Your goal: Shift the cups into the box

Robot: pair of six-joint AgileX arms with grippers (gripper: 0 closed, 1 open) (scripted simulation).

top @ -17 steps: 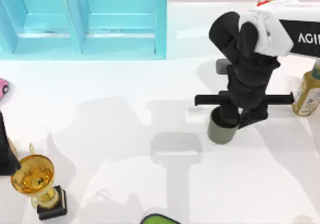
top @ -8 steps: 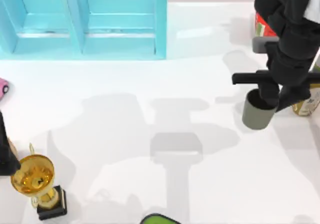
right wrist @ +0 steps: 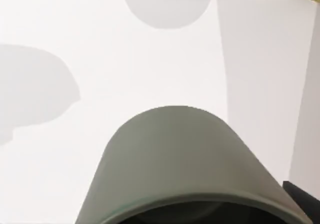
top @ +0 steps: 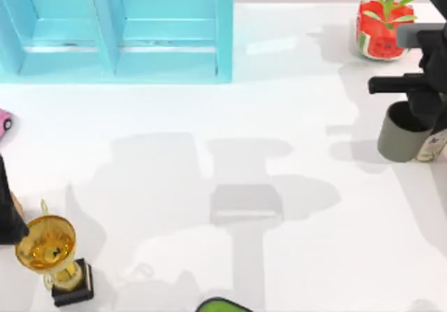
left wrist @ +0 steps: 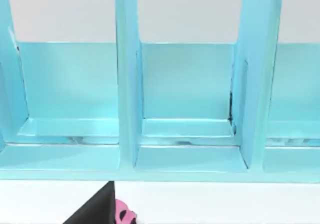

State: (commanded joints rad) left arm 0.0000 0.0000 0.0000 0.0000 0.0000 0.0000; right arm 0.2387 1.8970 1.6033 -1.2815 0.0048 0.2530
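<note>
Bright, even light; soft grey shadows on table (top: 209, 116).

No readable text or labels anywhere.

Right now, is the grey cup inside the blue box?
No. In the top view the cup hangs from the right gripper at the table's right edge, far from the blue box.

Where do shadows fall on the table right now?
Top view: soft grey arm shadows spread across the white table centre, one beside the matte grey-olive cup held by the right pincer. Right wrist view: rounded grey shadows beyond the cup.
</note>
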